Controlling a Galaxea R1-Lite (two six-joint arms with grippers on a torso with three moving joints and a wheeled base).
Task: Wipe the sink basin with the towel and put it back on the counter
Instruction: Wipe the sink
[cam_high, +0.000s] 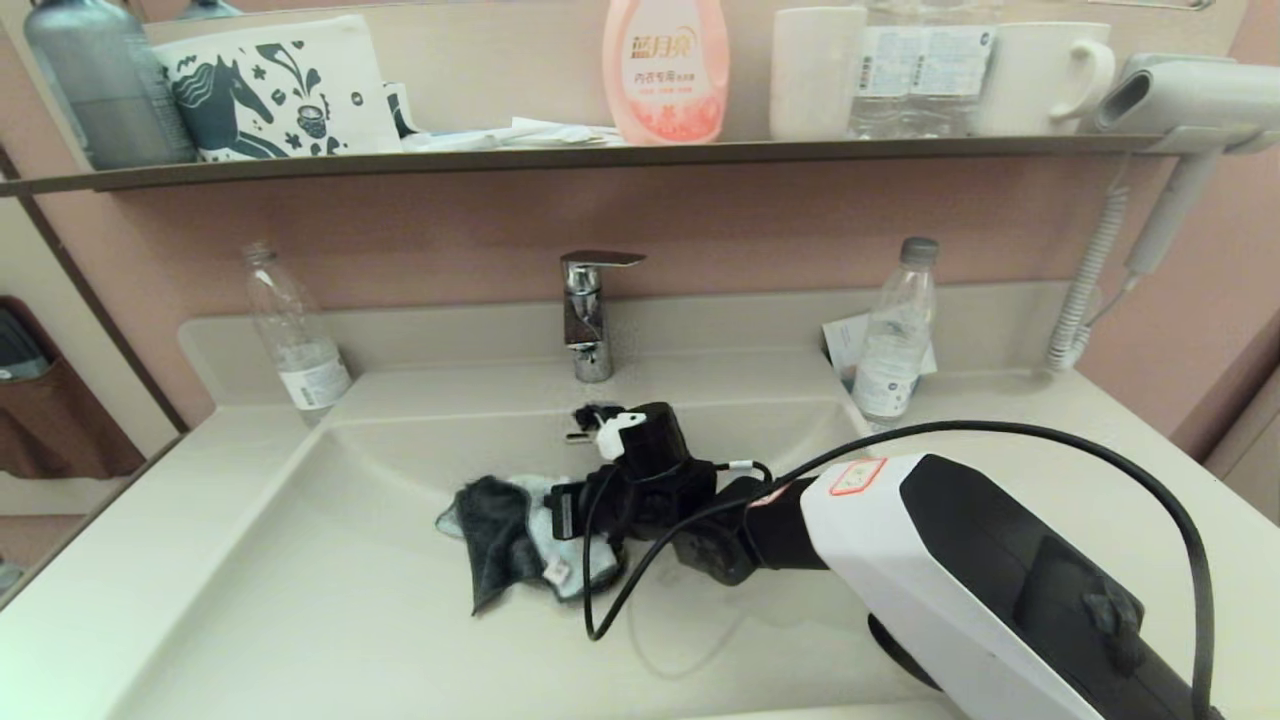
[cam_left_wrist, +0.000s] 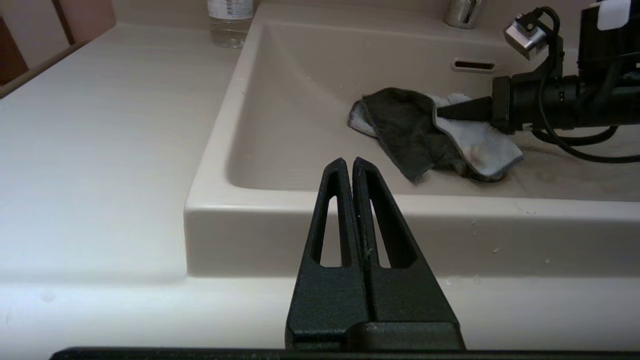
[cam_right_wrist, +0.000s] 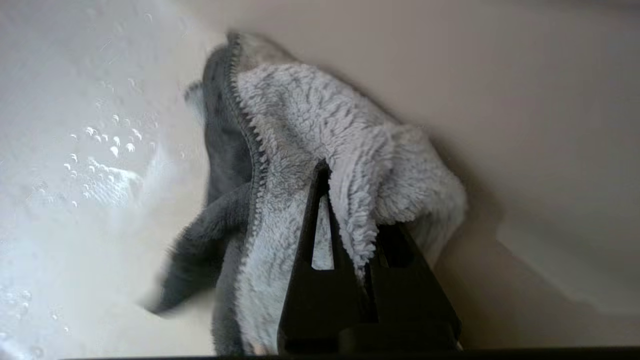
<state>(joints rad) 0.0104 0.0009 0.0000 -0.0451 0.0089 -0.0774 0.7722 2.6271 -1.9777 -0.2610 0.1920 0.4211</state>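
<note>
The towel (cam_high: 520, 540), light blue with a dark grey reverse, lies crumpled on the floor of the cream-white sink basin (cam_high: 330, 600), left of centre. My right gripper (cam_high: 565, 515) reaches down into the basin from the right and is shut on the towel (cam_right_wrist: 320, 130), whose pile bunches over the fingers (cam_right_wrist: 312, 235). The towel (cam_left_wrist: 430, 132) also shows in the left wrist view, beside the overflow slot (cam_left_wrist: 473, 65). My left gripper (cam_left_wrist: 348, 162) is shut and empty, parked outside the basin's front rim (cam_left_wrist: 450, 207). The drain plug is hidden. The counter (cam_high: 90, 560) flanks the basin.
A chrome faucet (cam_high: 590, 310) stands behind the basin. Plastic bottles stand on the counter at back left (cam_high: 295, 335) and back right (cam_high: 895, 335). A shelf (cam_high: 600, 155) above carries bottles and mugs. A hair dryer (cam_high: 1180, 100) hangs at the right wall. Water droplets (cam_right_wrist: 100, 150) cling to the basin wall.
</note>
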